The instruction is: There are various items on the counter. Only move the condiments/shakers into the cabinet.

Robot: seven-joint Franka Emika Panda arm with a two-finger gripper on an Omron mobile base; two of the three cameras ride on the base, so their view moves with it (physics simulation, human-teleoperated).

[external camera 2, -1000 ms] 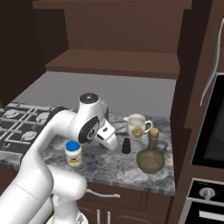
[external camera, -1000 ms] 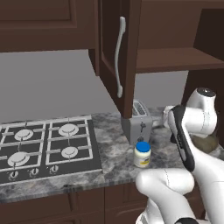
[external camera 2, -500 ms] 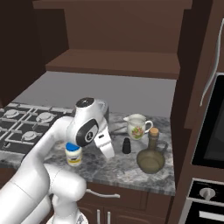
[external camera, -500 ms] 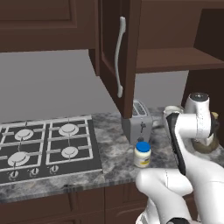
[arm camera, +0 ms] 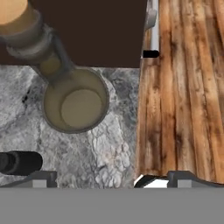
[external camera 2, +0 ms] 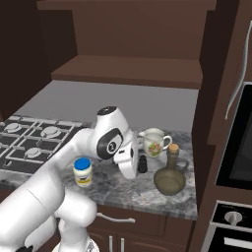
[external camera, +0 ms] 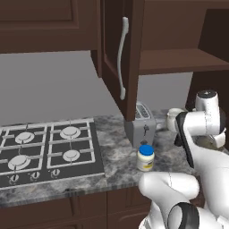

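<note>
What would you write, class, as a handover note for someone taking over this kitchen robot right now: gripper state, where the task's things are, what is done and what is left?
Gripper: carries nothing; hangs low over the counter by the black shaker. It is open.
Olive-brown bottle: on the counter at the right end, corked, near the mug.
Blue-lidded jar: on the counter in front of the toaster.
Cabinet: door open, visible shelf bare.
Done: nothing stored yet.
Left: all three condiments go into the cabinet; mug and toaster stay.
</note>
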